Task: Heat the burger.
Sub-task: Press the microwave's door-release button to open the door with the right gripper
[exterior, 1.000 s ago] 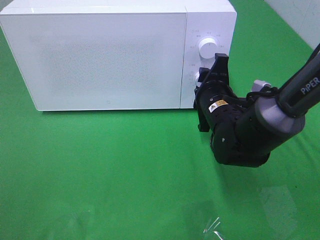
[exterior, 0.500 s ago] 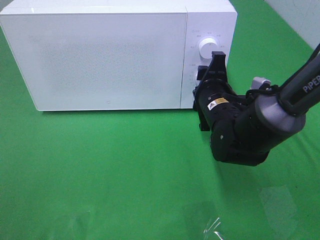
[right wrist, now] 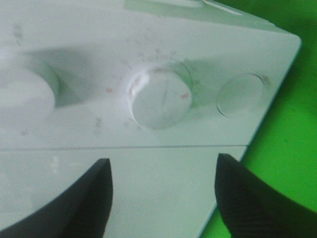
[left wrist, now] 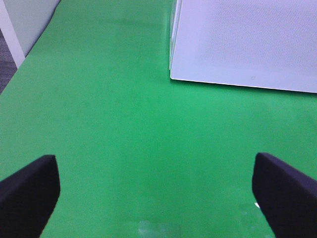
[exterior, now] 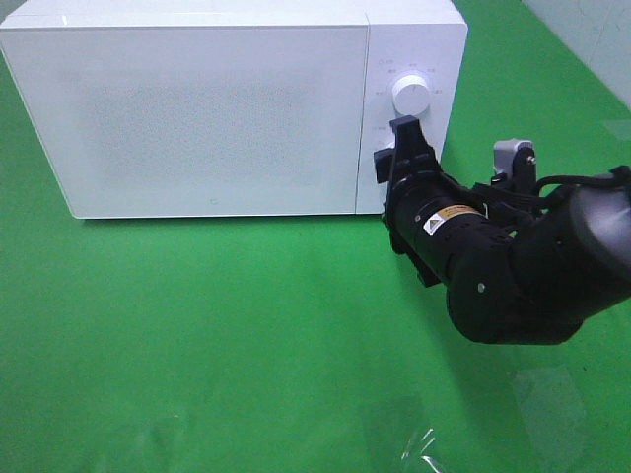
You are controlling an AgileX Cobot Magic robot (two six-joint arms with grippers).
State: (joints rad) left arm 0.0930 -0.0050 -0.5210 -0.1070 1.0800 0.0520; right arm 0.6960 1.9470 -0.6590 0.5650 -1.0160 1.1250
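Microwave (exterior: 197, 108) fills the 11 o'clock part of the exterior high view, standing on the green counter (exterior: 246, 345) with its door (exterior: 207, 128) closed. No burger shows anywhere, so it is most likely already behind that door. At the oven's 3 o'clock side, the right end effector (exterior: 392, 148) points straight at the control panel (exterior: 426, 49). It sits just at 6 o'clock of the upper dial (exterior: 410, 92), a position that suits setting the heating controls. The left arm is outside this view.

In the left wrist view, the left end effector (left wrist: 158, 198) is released. Its two dark fingertips (left wrist: 27, 198) stand wide apart with only bare counter between them. The near corner of the microwave is well ahead of it, so this arm seems parked clear of the work.

In the right wrist view, the lower dial (right wrist: 159, 99) lies squarely ahead, between the upper dial and a round button (right wrist: 242, 94). The right end effector (right wrist: 163, 198) is released. Its jaws are spread wider than the dial and are not touching it, lined up on either side of the dial's axis. That fits an end effector at the timer dial and not gripping it; the frames do not show whether the dial has been turned.
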